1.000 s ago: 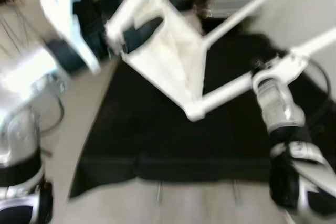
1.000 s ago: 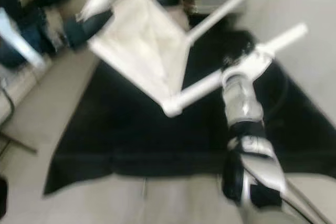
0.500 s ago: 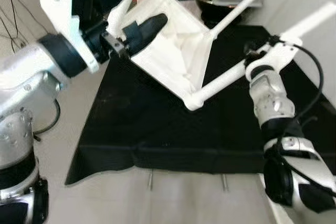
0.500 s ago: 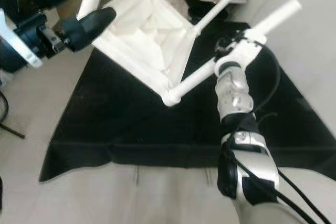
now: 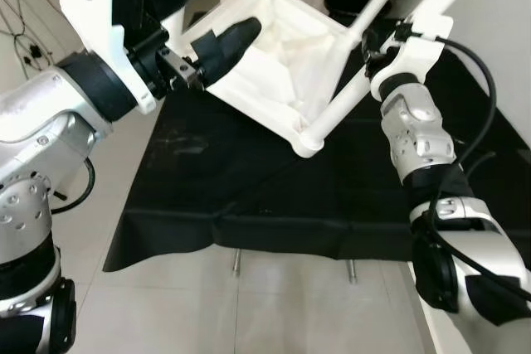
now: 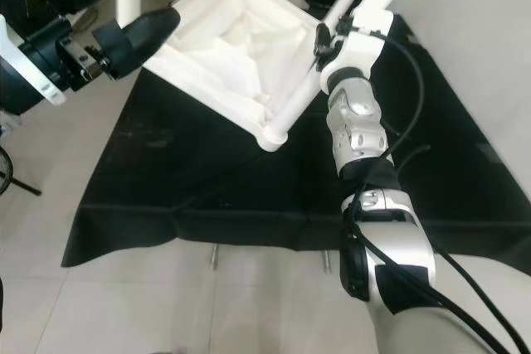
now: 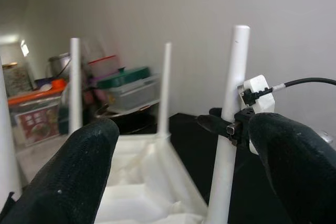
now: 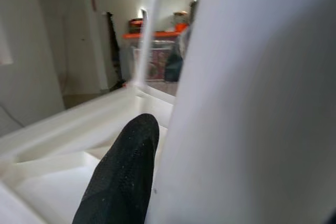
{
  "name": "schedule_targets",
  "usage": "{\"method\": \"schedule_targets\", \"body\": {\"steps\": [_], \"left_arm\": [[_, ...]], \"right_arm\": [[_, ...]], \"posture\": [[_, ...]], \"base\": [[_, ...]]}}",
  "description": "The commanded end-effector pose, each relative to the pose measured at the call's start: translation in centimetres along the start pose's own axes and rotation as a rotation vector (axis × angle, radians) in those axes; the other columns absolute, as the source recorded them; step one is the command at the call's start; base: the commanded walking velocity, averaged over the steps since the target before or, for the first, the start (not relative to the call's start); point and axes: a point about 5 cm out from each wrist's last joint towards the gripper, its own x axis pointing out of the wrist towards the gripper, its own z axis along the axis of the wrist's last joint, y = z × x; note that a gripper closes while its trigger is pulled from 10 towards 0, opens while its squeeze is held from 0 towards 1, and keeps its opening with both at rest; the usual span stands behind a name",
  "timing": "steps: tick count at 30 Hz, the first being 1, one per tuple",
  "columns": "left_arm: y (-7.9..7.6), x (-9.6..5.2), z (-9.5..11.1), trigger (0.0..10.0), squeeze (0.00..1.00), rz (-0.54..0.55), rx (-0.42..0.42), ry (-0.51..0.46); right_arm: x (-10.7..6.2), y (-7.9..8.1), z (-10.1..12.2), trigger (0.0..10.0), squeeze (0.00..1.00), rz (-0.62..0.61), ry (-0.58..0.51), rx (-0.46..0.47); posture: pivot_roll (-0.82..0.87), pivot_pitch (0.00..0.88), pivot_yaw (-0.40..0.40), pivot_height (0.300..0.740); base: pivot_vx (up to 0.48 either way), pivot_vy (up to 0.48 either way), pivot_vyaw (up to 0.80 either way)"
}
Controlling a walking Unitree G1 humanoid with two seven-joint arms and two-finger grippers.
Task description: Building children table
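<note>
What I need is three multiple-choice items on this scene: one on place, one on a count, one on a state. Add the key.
1. Where is the white table?
A. Standing on the tiles
B. Held tilted, legs up, above the black mat
C. On a shelf

2. How many legs does it have?
A. Two
B. Three
C. Four

3. What is the right hand doing?
A. Open, apart from the table
B. Shut on a table leg
C. Pressing on the mat

Key:
1 B: the table hangs over the black mat, with the left hand at its frame.
2 C: the left wrist view shows four legs.
3 B: the right hand clasps one leg.
</note>
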Motion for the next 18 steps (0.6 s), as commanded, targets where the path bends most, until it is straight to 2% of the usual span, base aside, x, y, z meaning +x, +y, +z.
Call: {"method": "schedule_targets", "body": {"steps": [1,2,5,9,18], "left_arm": [[-0.2,-0.1,0.0,10.0,0.00,0.004,0.012,-0.006],[-0.2,-0.1,0.0,10.0,0.00,0.004,0.012,-0.006],[-0.1,-0.1,0.0,10.0,0.00,0.015,0.012,-0.016],[-0.1,-0.1,0.0,10.0,0.00,0.019,0.010,-0.022],[-0.2,0.0,-0.1,10.0,0.00,0.029,0.015,-0.035]], "right_arm": [[-3.0,-0.9,-6.9,10.0,0.00,0.045,0.226,-0.255],[-3.0,-0.9,-6.9,10.0,0.00,0.045,0.226,-0.255],[-2.2,1.2,-4.0,10.0,0.00,0.132,0.095,-0.321],[-1.7,2.0,-2.4,10.0,0.00,0.168,0.046,-0.333],[-0.7,1.7,-0.1,10.0,0.00,0.214,0.024,-0.339]], "posture": [[0.08,0.307,0.005,0.740],[0.08,0.307,0.005,0.740],[0.07,0.298,0.002,0.740],[0.07,0.289,-0.001,0.740],[0.06,0.267,-0.007,0.740]], "base": [[0.000,0.000,0.00],[0.000,0.000,0.00],[0.000,0.000,0.00],[0.000,0.000,0.00],[0.000,0.000,0.00]]}}
